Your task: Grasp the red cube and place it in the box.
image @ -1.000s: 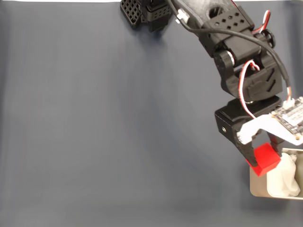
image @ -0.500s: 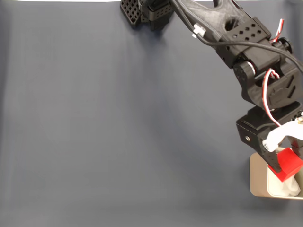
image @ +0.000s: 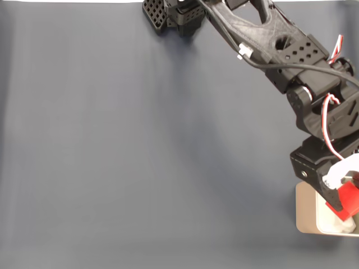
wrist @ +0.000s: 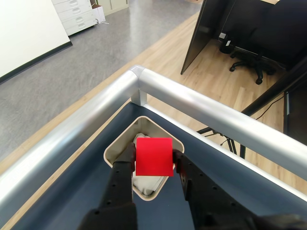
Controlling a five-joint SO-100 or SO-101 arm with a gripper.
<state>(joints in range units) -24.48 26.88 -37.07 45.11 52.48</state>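
The red cube (wrist: pixel 154 156), clamped between the closed jaws of the gripper (wrist: pixel 154 160), has been carried from the box (wrist: pixel 116 147) edge to above its lining, so release is judged next.

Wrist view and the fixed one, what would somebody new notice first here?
The red cube stands out: it is clamped in the gripper directly above the box, which sits in the table's corner by the metal rail. In the fixed view the black arm stretches from the top edge down to the lower right, holding the cube over the box at the right edge of the dark table.
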